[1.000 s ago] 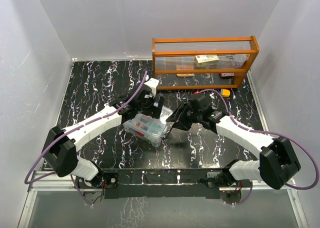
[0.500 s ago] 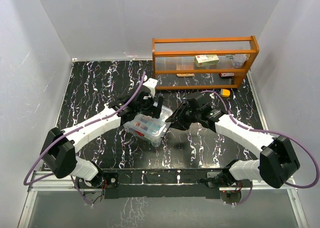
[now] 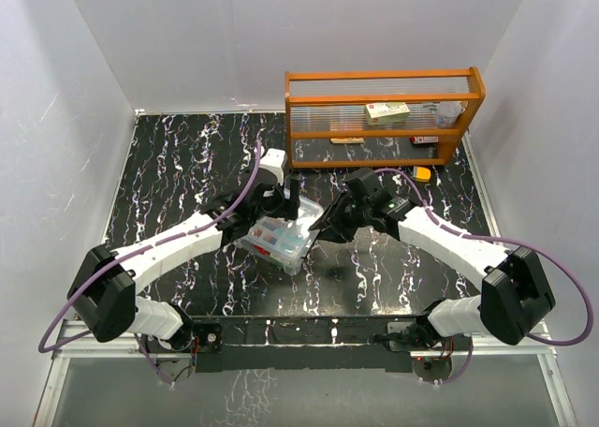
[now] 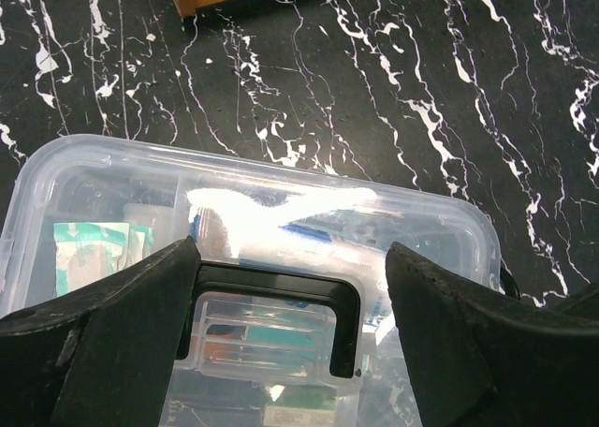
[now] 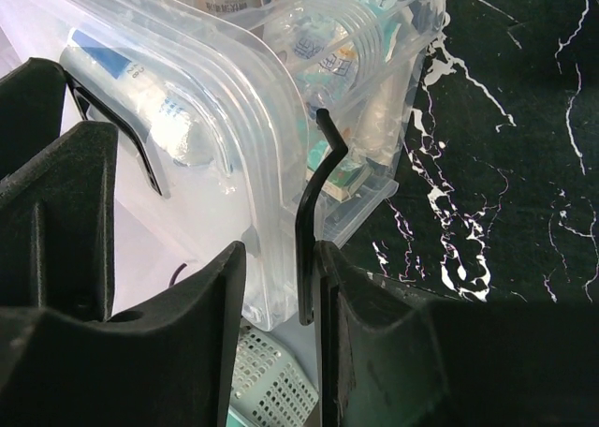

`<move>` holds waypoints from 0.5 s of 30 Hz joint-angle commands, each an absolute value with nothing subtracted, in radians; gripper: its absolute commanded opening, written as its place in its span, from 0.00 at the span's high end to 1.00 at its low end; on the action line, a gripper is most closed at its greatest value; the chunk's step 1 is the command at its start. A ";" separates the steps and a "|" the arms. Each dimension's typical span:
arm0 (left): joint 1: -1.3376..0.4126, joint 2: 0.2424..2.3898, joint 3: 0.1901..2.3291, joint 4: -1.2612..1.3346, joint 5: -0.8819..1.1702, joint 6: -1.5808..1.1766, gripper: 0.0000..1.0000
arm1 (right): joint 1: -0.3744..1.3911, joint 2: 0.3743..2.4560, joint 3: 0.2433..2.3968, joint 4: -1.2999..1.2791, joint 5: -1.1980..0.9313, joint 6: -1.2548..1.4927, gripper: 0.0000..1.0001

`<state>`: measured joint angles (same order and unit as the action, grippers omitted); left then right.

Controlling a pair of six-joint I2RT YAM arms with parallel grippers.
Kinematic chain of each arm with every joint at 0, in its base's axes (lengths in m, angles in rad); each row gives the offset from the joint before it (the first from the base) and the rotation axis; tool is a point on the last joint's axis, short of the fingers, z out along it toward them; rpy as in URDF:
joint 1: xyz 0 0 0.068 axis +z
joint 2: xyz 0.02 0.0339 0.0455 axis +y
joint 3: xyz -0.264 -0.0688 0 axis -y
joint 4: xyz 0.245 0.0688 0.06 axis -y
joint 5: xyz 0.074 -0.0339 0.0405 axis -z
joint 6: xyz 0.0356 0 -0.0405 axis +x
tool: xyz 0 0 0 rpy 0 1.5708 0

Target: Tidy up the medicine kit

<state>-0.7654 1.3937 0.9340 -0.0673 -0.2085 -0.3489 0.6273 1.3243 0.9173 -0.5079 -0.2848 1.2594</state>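
The kit (image 3: 281, 238) sits at the middle of the table (image 3: 187, 165). The left hand (image 4: 290, 258) hangs open astride the handle (image 4: 281, 279) and should close squarely on its bar. The right hand (image 5: 279, 258) brackets the end clip (image 5: 307, 221); whether it pinches is unclear.

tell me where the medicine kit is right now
In the top view the medicine kit sits on the table near its centre, slightly left, between the left gripper and the right gripper, with the orange rack further back to its right.
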 commanded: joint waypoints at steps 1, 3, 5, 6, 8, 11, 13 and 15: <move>-0.798 1.522 0.762 -0.383 -0.156 -0.467 0.20 | 0.640 1.351 0.971 -0.575 -0.336 1.253 0.73; -0.814 1.511 0.745 -0.360 -0.179 -0.474 0.20 | 0.641 1.361 0.983 -0.594 -0.337 1.244 0.70; -0.830 1.499 0.727 -0.338 -0.193 -0.482 0.20 | 0.641 1.367 0.995 -0.606 -0.336 1.238 0.69; -0.837 1.493 0.719 -0.330 -0.204 -0.486 0.20 | 0.640 1.370 0.998 -0.608 -0.338 1.238 0.69; -0.848 1.485 0.708 -0.320 -0.225 -0.493 0.21 | 0.641 1.379 1.008 -0.615 -0.343 1.238 0.70; -0.860 1.466 0.693 -0.310 -0.248 -0.501 0.21 | 0.641 1.393 1.019 -0.622 -0.349 1.238 0.74; -0.866 1.455 0.683 -0.302 -0.257 -0.506 0.21 | 0.640 1.398 1.026 -0.632 -0.352 1.238 0.75; -0.872 1.446 0.674 -0.292 -0.261 -0.508 0.22 | 0.641 1.401 1.031 -0.634 -0.355 1.236 0.79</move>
